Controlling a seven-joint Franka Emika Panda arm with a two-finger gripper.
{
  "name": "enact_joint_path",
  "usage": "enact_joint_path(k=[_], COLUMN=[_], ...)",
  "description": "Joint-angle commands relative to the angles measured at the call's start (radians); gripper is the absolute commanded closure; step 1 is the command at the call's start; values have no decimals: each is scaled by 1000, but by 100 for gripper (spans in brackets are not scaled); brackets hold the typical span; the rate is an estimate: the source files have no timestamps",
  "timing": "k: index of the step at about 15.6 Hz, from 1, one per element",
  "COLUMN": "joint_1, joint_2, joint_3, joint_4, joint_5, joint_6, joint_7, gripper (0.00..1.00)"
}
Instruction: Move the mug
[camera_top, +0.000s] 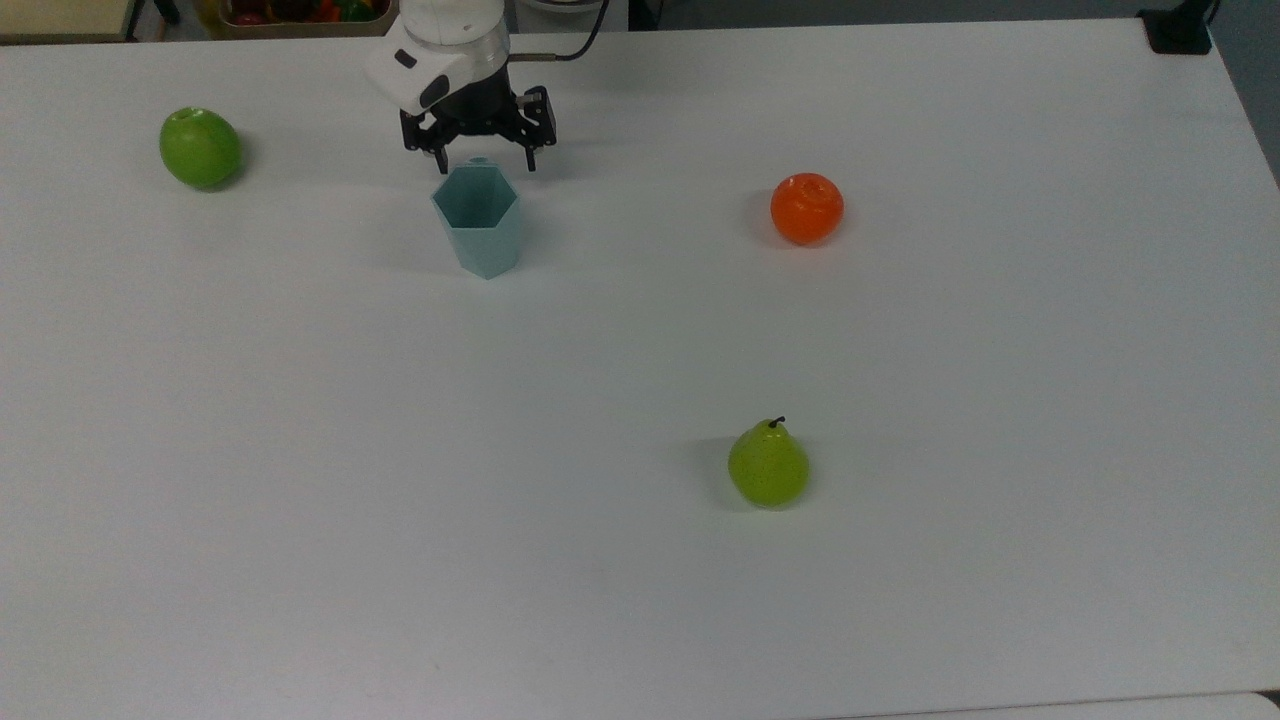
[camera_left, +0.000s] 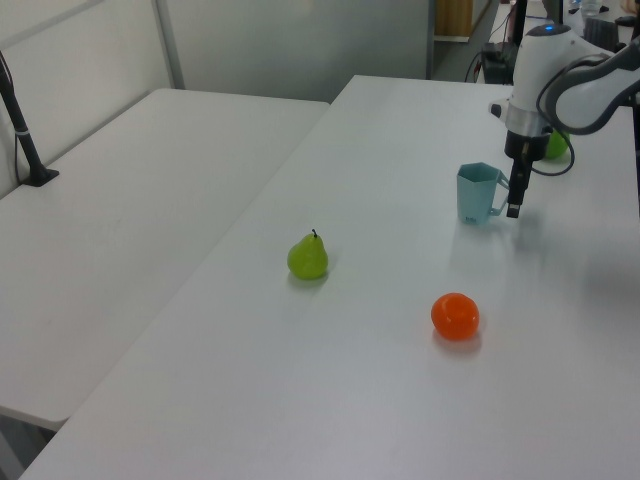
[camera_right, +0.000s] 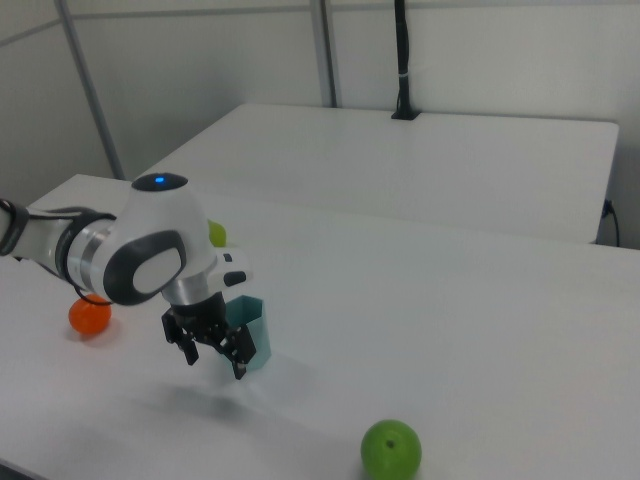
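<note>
The mug (camera_top: 478, 217) stands upright on the white counter (camera_top: 640, 560), toward the far left part of it in the top view, its hexagonal mouth facing up. Its small handle points to the far edge, toward the arm. The pincer (camera_top: 478, 157) hangs at that handle with its fingers spread wide, one on either side of the handle, gripping nothing. In the left view the pincer (camera_left: 514, 200) sits just to the right of the mug (camera_left: 477, 194), close to the handle.

A green apple (camera_top: 200, 148) lies well to the left of the mug in the top view, and an orange (camera_top: 806, 208) well to its right. A pear (camera_top: 767, 466) stands nearer the camera, apart from all the rest. In the right view the mug (camera_right: 250, 332) is partly hidden behind the pincer (camera_right: 218, 350).
</note>
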Motion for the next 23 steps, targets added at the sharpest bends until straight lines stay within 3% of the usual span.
enact_joint_path(k=[1, 3, 7, 10, 12, 15, 17, 19, 23], joint_1=[13, 25, 39, 37, 39, 40, 89, 143, 160], joint_2=[-57, -48, -20, -11, -11, -14, -11, -12, 14], joint_3=[-8, -4, 17, 54, 63, 62, 40, -13, -64], joint_4=[198, 365, 657, 812, 843, 866, 857, 812, 798], joint_5=[19, 19, 21, 23, 47, 82, 78, 72, 65], joint_6=[-363, -554, -792, -929, -984, -972, -861, -742, -635], joint_7=[14, 45, 117, 299, 364, 350, 317, 262, 177], gripper=[0, 0, 0, 0, 0, 0, 0, 0, 0])
